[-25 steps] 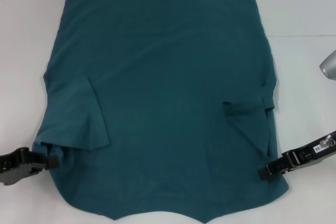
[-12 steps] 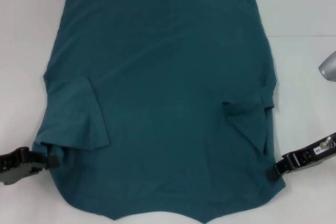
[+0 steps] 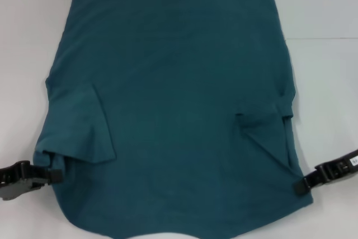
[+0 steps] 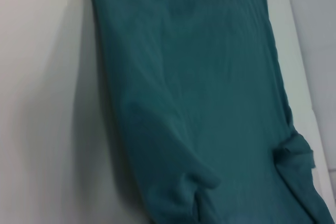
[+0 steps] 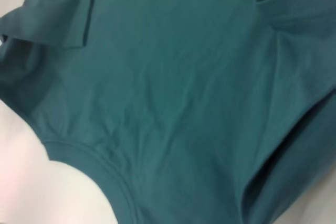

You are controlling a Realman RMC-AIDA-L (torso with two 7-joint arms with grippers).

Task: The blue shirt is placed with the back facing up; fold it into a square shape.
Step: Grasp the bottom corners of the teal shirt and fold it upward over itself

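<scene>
The blue shirt [image 3: 179, 93] lies flat on the white table, plain side up, hem at the far end. Both sleeves are folded in over the body: one sleeve [image 3: 84, 132] on the left, the other sleeve [image 3: 265, 132] on the right. My left gripper [image 3: 55, 176] is at the shirt's near left shoulder edge and shut on the cloth. My right gripper [image 3: 301, 187] pinches the near right shoulder edge. The left wrist view looks along the shirt [image 4: 199, 103]. In the right wrist view the shirt [image 5: 173, 87] fills the frame, with its curved neckline [image 5: 89, 161] showing.
The white table [image 3: 324, 82] shows bare on both sides of the shirt and beyond its hem. A thin seam [image 3: 324, 38] crosses the table on the right. The shirt's near edge runs to the bottom of the head view.
My right gripper has moved outward to the right and shut on the cloth. The near edge now lies smoother and lower. The left gripper has barely shifted.
</scene>
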